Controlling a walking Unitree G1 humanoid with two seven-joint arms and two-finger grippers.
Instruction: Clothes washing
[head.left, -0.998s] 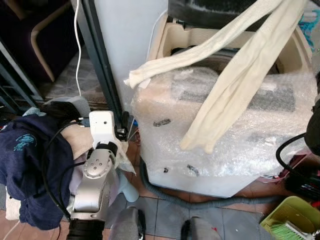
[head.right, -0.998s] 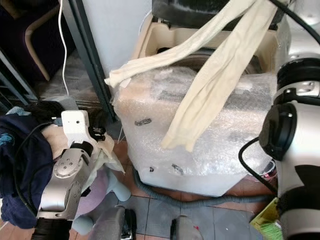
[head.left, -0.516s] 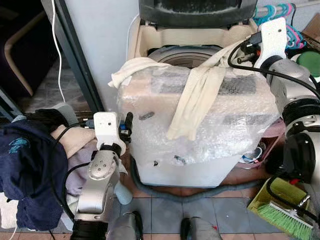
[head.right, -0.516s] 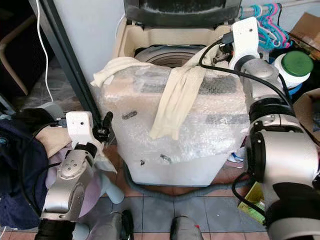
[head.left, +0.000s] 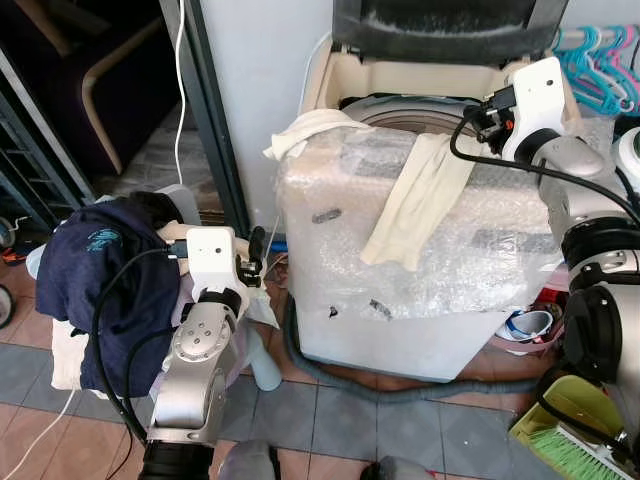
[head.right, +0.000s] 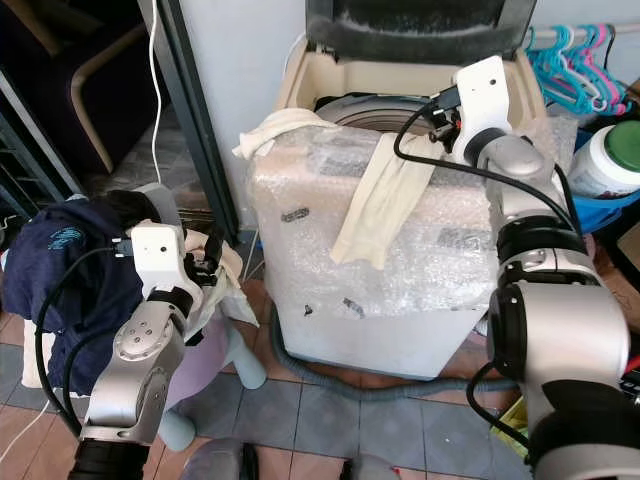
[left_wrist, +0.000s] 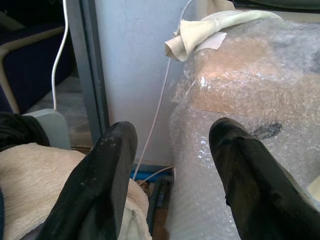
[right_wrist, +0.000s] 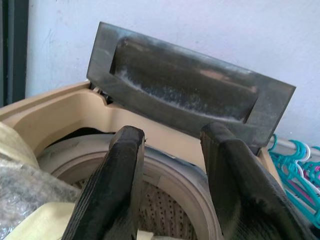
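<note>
Cream garment (head.left: 415, 205) half-loaded, draped over washing machine (head.left: 430, 280) front; right gripper (right_wrist: 172, 200) and left gripper (left_wrist: 170, 180) empty, jaws wide; laundry pile (head.left: 110, 280) left remaining.

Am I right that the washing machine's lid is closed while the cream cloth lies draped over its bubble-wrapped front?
Not quite: the lid is raised, as the right wrist view shows, with the drum exposed beneath it. The cream cloth does lie draped over the bubble-wrapped front of the washing machine.
</note>
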